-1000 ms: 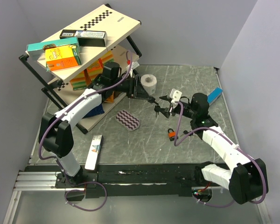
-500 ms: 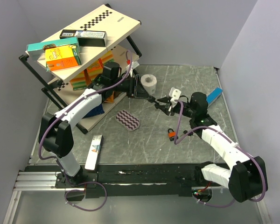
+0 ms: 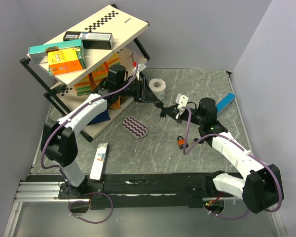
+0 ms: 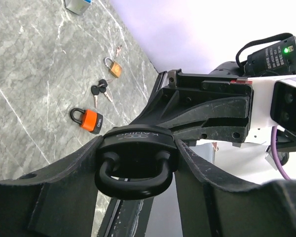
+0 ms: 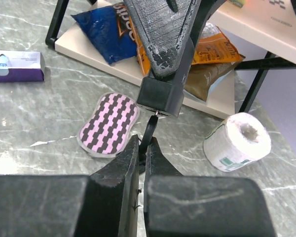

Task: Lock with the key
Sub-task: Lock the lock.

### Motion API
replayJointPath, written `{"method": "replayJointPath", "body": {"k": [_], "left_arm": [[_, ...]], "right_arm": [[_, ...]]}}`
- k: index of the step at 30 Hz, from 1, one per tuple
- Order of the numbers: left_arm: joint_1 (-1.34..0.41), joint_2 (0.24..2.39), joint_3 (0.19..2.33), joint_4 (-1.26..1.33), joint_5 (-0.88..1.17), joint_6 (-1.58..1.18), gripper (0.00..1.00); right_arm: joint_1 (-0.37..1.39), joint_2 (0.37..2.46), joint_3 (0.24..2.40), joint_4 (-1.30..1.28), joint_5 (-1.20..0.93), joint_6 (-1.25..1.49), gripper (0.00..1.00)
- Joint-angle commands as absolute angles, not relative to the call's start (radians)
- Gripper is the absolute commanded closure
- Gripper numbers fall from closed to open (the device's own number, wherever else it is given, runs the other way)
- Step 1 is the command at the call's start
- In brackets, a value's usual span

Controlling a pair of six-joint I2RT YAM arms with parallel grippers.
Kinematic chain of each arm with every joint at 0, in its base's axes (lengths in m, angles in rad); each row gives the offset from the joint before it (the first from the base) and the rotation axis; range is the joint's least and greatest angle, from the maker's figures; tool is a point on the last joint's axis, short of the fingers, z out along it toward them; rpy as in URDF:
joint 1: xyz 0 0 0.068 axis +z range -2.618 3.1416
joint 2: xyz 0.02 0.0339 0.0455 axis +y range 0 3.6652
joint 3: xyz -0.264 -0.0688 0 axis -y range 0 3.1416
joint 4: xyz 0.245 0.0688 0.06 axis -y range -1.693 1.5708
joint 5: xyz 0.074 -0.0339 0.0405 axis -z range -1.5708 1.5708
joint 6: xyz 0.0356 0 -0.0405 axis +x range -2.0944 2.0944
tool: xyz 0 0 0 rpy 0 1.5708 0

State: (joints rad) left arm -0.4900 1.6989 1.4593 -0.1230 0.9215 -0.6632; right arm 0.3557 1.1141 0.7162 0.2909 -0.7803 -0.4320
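Midair, left gripper grasps black padlock; right gripper pinches its key; shelf at ten o'clock holds boxes.

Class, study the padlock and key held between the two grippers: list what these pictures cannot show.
Right wrist view: part of the head of the key, hidden inside the right gripper; the keyhole of the black padlock, covered by the key's tip.
Left wrist view: the shackle ends, sunk behind the padlock's body; latched or not is unclear.
Top view: the key, too small to pick out.
Left wrist view: which locks the loose keys on the table fit.
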Motion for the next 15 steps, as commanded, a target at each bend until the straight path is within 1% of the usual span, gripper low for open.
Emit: {"method": "replayJointPath", "body": {"k": [1, 9, 15], "left_arm": [[-0.469, 1.672, 1.5, -0.04, 0.957, -0.698, 0.99], [-0.428, 1.683, 1.512, -0.015, 0.953, -0.721, 0.99], [-0.42, 1.687, 1.526, -0.034, 0.948, -0.698, 0.99]], "right_arm": [[0.348, 1.054, 0.71, 0.31, -0.732, -0.443, 1.0], [0.348, 0.971, 0.658, 0.229, -0.698, -0.475, 1.0], [0.348, 0.927, 0.652, 0.103, -0.695, -0.483, 1.0]]}}
